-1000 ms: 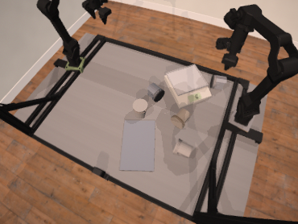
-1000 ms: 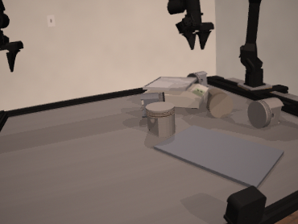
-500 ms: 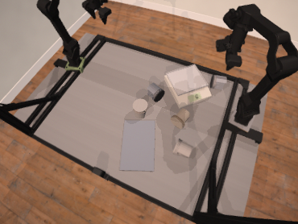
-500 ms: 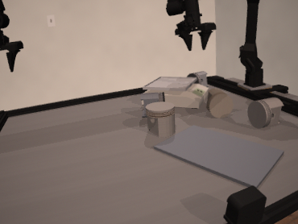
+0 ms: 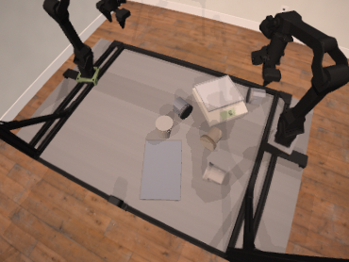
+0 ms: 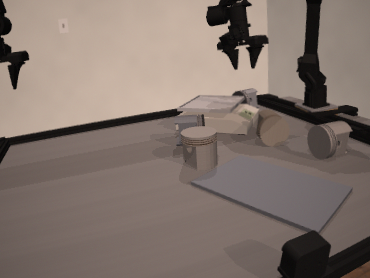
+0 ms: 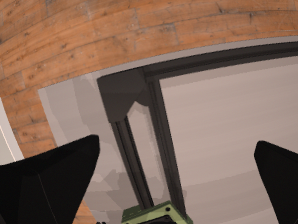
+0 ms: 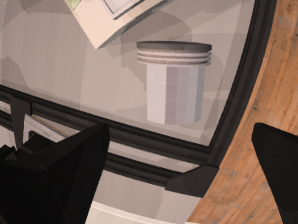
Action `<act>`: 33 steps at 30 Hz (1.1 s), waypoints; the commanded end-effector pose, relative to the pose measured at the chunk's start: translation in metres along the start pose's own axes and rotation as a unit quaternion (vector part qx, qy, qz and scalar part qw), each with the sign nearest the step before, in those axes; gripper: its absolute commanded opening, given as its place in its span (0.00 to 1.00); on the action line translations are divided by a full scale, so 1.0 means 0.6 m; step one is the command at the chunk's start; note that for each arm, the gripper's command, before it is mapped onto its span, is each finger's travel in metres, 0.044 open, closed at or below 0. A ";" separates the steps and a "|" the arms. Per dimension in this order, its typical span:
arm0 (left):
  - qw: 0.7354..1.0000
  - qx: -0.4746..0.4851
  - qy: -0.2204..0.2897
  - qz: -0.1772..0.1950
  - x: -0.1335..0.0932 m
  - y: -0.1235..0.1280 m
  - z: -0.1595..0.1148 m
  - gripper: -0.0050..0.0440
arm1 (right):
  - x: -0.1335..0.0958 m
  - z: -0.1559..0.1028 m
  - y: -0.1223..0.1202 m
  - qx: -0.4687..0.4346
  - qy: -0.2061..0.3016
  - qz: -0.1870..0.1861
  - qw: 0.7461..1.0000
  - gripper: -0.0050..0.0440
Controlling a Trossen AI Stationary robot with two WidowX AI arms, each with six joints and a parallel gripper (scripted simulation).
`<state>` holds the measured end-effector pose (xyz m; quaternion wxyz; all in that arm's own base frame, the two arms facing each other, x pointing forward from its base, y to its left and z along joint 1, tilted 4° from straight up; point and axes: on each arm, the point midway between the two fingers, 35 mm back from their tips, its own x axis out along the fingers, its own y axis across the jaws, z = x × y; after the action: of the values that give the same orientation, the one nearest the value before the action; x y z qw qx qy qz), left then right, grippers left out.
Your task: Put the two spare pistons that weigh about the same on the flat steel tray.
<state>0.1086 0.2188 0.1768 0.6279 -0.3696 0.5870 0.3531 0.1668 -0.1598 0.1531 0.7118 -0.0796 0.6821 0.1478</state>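
The flat steel tray [image 5: 161,170] [image 6: 275,190] lies on the bench. One piston [image 5: 163,126] [image 6: 199,148] stands upright just behind the tray. A dark piston [image 5: 183,107] [image 6: 190,122], a tan piston [image 5: 210,139] [image 6: 272,127] and a pale piston [image 5: 216,172] [image 6: 326,140] lie on their sides. A fifth piston [image 5: 257,95] [image 6: 247,95] [image 8: 175,85] lies on its side in the far corner by the scale. My right gripper [image 5: 270,75] [image 6: 245,52] [image 8: 184,132] is open and empty, high above that corner piston. My left gripper [image 5: 115,14] [image 6: 12,62] [image 7: 181,147] is open and empty, high over the opposite bench corner.
A weighing scale [image 5: 219,100] [image 6: 212,105] with an empty platform stands near the corner piston. A black frame rail [image 5: 271,118] [image 8: 150,137] borders the bench. The left arm's green base bracket [image 5: 88,77] [image 7: 150,214] sits on the left rail.
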 end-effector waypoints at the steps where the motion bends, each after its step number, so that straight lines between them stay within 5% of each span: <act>1: 1.000 0.002 0.001 -0.002 0.000 -0.001 -0.001 1.00 | 0.018 0.000 0.002 -0.001 0.001 0.007 1.000 0.87; 33: 1.000 0.002 0.001 -0.002 0.000 -0.001 -0.001 1.00 | 0.090 -0.001 -0.004 0.003 -0.001 0.010 1.000 0.87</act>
<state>0.1086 0.2188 0.1768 0.6279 -0.3696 0.5870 0.3531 0.1698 -0.1595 0.1077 0.7130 -0.0784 0.6808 0.1484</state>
